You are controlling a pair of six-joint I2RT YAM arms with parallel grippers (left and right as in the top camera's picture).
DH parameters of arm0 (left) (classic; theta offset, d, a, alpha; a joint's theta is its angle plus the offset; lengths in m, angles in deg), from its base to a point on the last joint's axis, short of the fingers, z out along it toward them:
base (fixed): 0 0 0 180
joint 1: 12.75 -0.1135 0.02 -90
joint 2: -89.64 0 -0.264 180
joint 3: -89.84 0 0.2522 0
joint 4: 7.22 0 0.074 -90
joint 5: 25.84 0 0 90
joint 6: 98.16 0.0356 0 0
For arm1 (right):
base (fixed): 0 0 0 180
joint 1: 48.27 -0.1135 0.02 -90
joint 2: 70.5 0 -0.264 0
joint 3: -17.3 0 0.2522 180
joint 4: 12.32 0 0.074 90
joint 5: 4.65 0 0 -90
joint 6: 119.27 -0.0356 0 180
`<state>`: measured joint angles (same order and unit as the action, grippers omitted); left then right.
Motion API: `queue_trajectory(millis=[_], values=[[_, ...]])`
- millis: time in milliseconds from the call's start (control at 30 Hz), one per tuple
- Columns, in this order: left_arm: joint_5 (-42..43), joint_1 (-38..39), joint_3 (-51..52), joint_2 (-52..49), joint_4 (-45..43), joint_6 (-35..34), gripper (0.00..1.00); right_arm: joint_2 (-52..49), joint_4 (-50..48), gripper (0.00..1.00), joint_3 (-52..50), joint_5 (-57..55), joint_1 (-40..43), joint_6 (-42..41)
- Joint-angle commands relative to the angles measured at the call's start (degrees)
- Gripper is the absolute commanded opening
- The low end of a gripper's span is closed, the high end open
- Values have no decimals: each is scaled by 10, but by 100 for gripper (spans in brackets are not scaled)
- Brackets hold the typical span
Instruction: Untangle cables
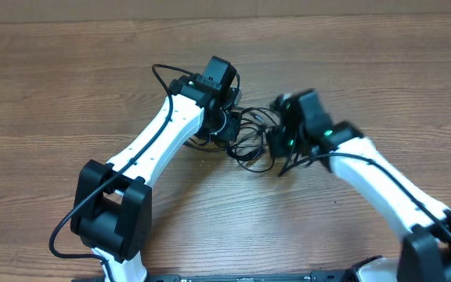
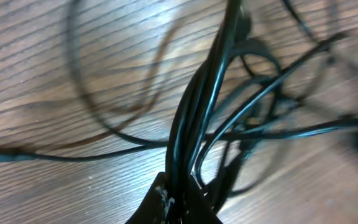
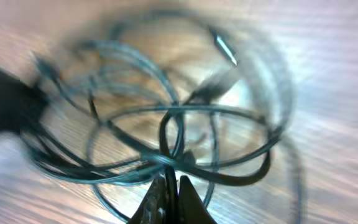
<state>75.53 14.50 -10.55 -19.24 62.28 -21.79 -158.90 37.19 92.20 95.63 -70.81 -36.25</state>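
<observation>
- Tangle of thin black cables held up as a knot of overlapping loops above the brown wood-grain table, directly between the two pincers.
- The left pincer sits at the knot's left edge. In its wrist view the fingers are clenched on a bundle of several strands, which rise straight ahead from the fingertips.
- To the right of that bundle, further loops fan out and cross one another. One single strand runs off to the left, over the wood.
- The right pincer sits at the knot's right edge, facing the left one across the loops. That wrist view is blurred, but the fingers are pressed together with a strand pinched at their tips.
- Ahead of the right pincer, wide oval loops spread to both sides, and a small plug end lies beyond them, up and to the right.
- Both white arms reach in from the near edge of the table and converge on the knot.
</observation>
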Motion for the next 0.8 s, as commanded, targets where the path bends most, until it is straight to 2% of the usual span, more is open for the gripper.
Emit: queue_trajectory(millis=[0,200,367,433,467,500,533,600,767], values=[[-66,-4,15,1,15,-8,4,34,23,4,50,-71,33,-38],[-99,-23,15,1,28,-8,4,35,85,4,52,-189,102,-106],[-55,-42,15,1,26,2,4,35,125,6,52,-189,160,-115],[6,-44,15,1,20,40,4,35,128,25,52,-122,167,-103],[49,-44,15,1,12,68,4,35,128,36,52,-68,167,-85],[82,-44,15,1,5,85,4,35,128,54,52,-30,167,-71],[114,-44,14,1,-5,94,4,35,127,63,52,17,164,-52],[142,-44,14,1,-25,89,4,35,127,70,52,76,158,-33],[200,-50,12,2,-68,42,4,35,122,75,45,110,135,-32]])
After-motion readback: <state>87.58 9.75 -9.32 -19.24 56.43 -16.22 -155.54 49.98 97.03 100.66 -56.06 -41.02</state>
